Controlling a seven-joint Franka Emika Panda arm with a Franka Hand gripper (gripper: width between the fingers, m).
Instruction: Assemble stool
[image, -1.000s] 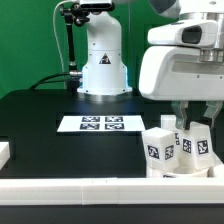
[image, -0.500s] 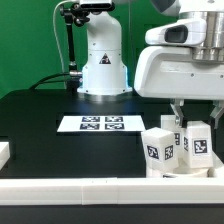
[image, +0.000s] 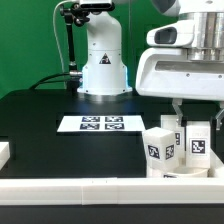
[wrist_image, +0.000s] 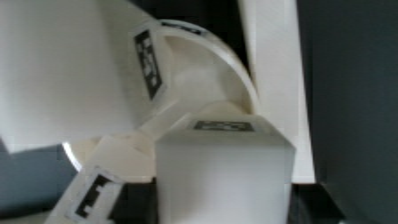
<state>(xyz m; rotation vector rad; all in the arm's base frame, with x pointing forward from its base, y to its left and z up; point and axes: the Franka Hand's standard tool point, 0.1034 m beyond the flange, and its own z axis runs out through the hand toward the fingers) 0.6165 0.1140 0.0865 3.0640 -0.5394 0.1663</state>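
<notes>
My gripper (image: 197, 127) hangs over the table's front right corner and is shut on a white block leg (image: 198, 146), which it holds upright. A second tagged leg (image: 158, 151) stands just to the exterior view's left of it, with another white part (image: 170, 127) behind. The legs' lower ends show above the front rail. In the wrist view the held leg (wrist_image: 222, 165) fills the space between my jaws (wrist_image: 222, 208), blank end facing the camera. The round seat's curved rim (wrist_image: 199, 55) and another tagged part (wrist_image: 80, 75) lie beyond it.
The marker board (image: 100, 123) lies mid-table. The arm's white base (image: 103, 60) stands at the back. A long white rail (image: 90, 190) runs along the front edge, and a short white piece (image: 5, 152) sits at the exterior view's left. A rail (wrist_image: 270, 70) shows in the wrist view.
The held leg has shifted slightly toward the exterior view's right and now stands more upright. The gripper moved with it. The other leg has not moved.
</notes>
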